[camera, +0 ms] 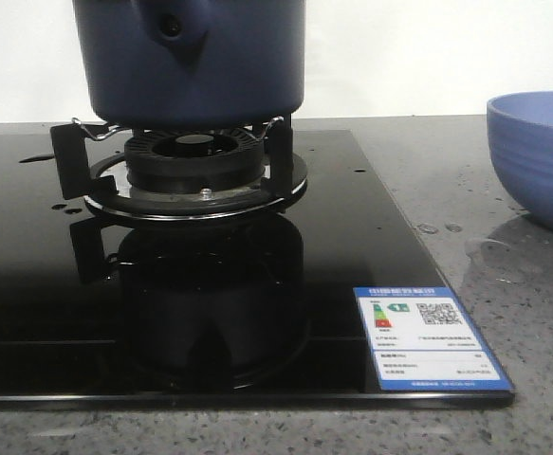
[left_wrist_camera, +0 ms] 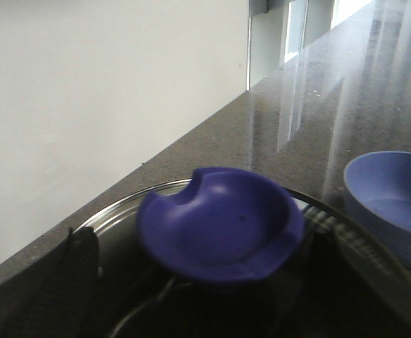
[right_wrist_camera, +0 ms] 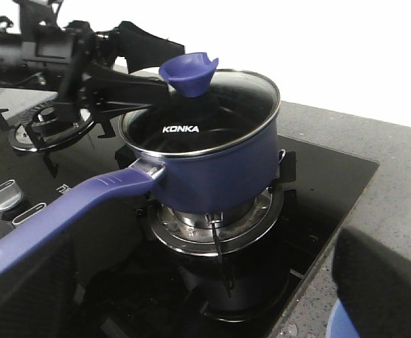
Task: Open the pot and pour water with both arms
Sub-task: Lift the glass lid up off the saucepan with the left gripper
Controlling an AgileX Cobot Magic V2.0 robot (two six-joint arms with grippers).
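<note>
The left hand (right_wrist_camera: 164, 83) is at the lid knob (right_wrist_camera: 189, 72) to lift it.
The pot (camera: 189, 59) sits on the burner (camera: 193, 161). Left grip unclear; right hand (right_wrist_camera: 191, 310) is spread around the handle (right_wrist_camera: 64, 211).

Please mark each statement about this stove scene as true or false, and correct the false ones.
1. The glass lid sits on the pot. True.
2. The pot stands on the burner. True.
3. The bowl lies upside down on the cooktop. False: it stands upright on the grey counter, beside the cooktop.
4. The right tool is shut on the pot handle. False: it is open and holds nothing.
5. The left tool is at the lid's blue knob. True.
</note>
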